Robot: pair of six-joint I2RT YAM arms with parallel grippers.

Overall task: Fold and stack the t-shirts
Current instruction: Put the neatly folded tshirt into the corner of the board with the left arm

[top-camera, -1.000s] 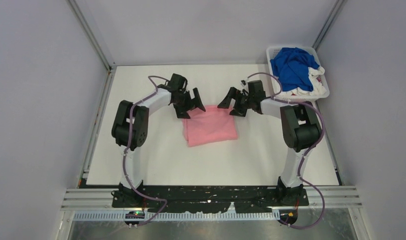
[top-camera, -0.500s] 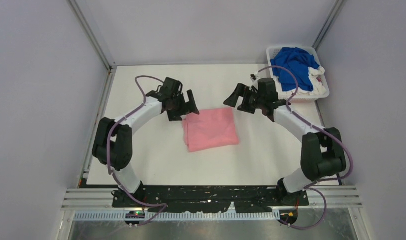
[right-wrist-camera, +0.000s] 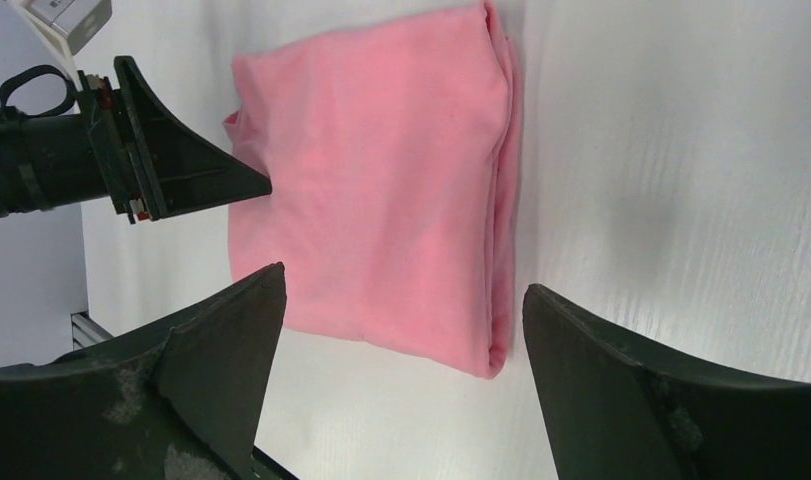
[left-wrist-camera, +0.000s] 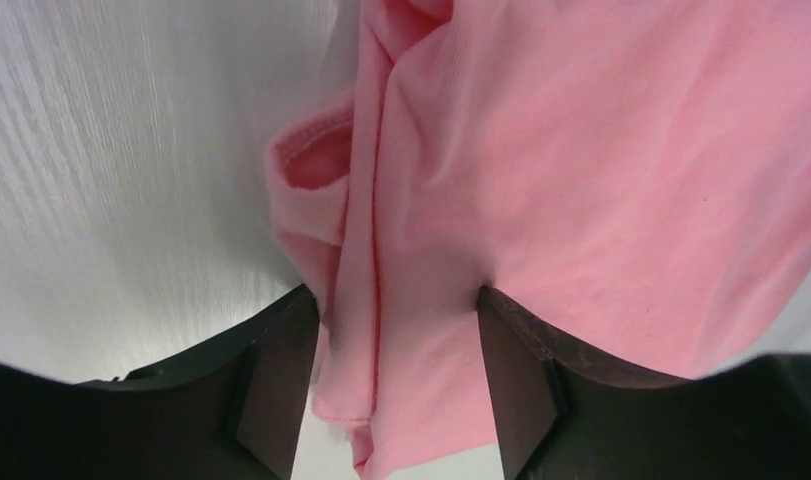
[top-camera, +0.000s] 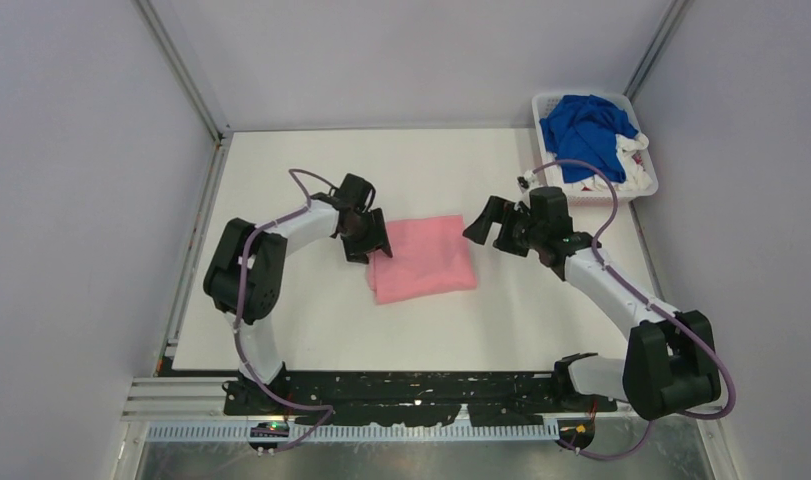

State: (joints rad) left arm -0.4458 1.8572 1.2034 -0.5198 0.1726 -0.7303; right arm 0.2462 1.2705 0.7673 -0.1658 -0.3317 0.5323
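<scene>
Left gripper (left-wrist-camera: 393,292) straddles one edge of the folded pink t-shirt (top-camera: 426,258), both fingers touching cloth; it is not clamped yet. Right gripper (top-camera: 493,220) hovers with jaws wide apart, the shirt lying ahead of its fingertips on the counter (top-camera: 311,310).

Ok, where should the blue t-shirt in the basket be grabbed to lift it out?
I'd pinch the raised crumpled middle of the blue t-shirt from straight above: it lies heaped on the white shirts, and the basket walls block sideways approach.
</scene>
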